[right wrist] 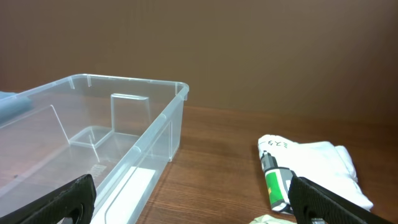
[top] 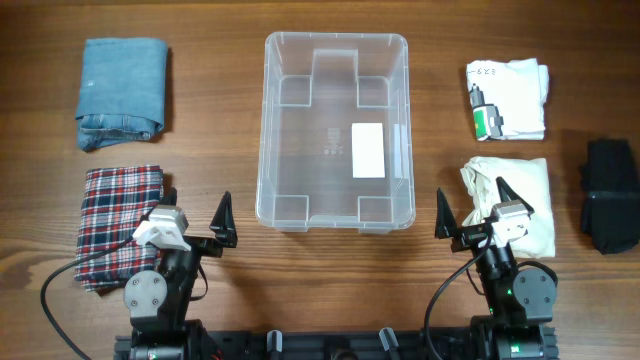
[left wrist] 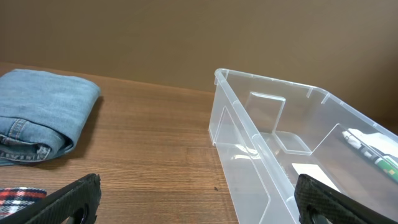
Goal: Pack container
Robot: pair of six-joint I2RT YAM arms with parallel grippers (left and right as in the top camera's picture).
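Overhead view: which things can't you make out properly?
Plaid cloth: near corner hidden under the left arm, overhead.
Cream cloth: part covered by the right end effector, overhead.
Black item: too dark to identify, overhead.
White garment's label writing: too small, overhead.

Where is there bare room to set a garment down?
Bare wood strips flank the container: left toward jeans and plaid shirt, right toward white garment and cream garment. Its floor is empty. Crowded right of those, by the black garment.
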